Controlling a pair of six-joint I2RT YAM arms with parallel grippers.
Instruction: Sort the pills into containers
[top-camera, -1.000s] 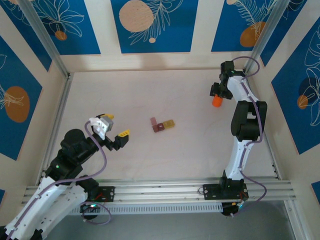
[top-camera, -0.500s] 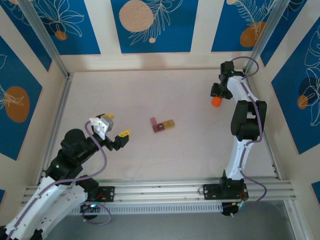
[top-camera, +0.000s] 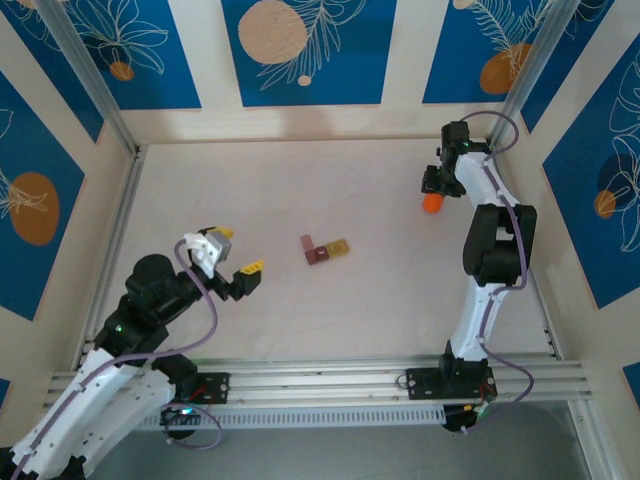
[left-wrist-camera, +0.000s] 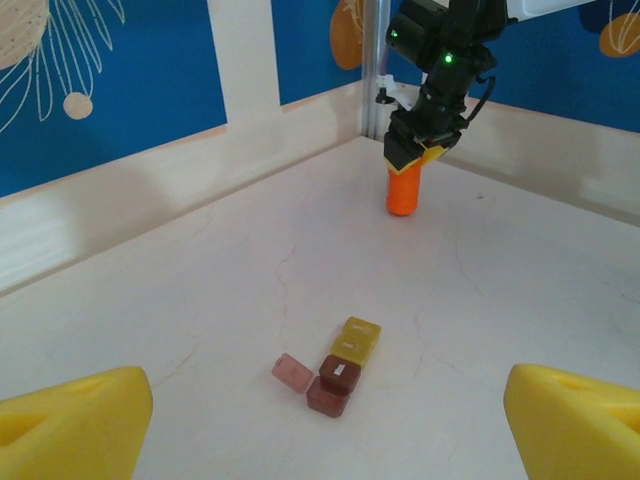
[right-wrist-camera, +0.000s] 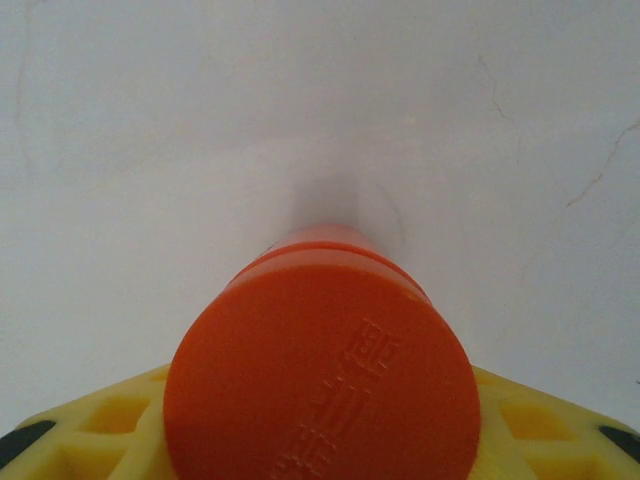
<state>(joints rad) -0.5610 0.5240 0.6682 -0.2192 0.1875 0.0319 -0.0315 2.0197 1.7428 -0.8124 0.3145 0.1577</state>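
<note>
The containers (top-camera: 326, 250) lie mid-table: a reddish-brown cell (left-wrist-camera: 335, 385) joined to a tan-yellow one (left-wrist-camera: 357, 335), with a pink lid flap (left-wrist-camera: 292, 372) folded out to the side. The pills are hidden. My left gripper (top-camera: 232, 255) hovers open to the left of the containers, and its yellow fingertips (left-wrist-camera: 70, 430) frame them from a distance. At the far right, my right gripper (top-camera: 432, 188) is shut from above on the cap of an upright orange bottle (top-camera: 432, 204). Yellow fingers (right-wrist-camera: 80, 430) press both sides of the orange bottle's cap (right-wrist-camera: 320, 370).
Wooden walls with blue panels enclose the pale table (top-camera: 300, 180). A metal corner post (left-wrist-camera: 372, 70) stands just behind the orange bottle (left-wrist-camera: 402, 190). Open table surface lies between the left gripper and the containers.
The right jaws have closed in around the bottle cap. The left arm has drifted slightly toward the containers, its jaws staying wide.
</note>
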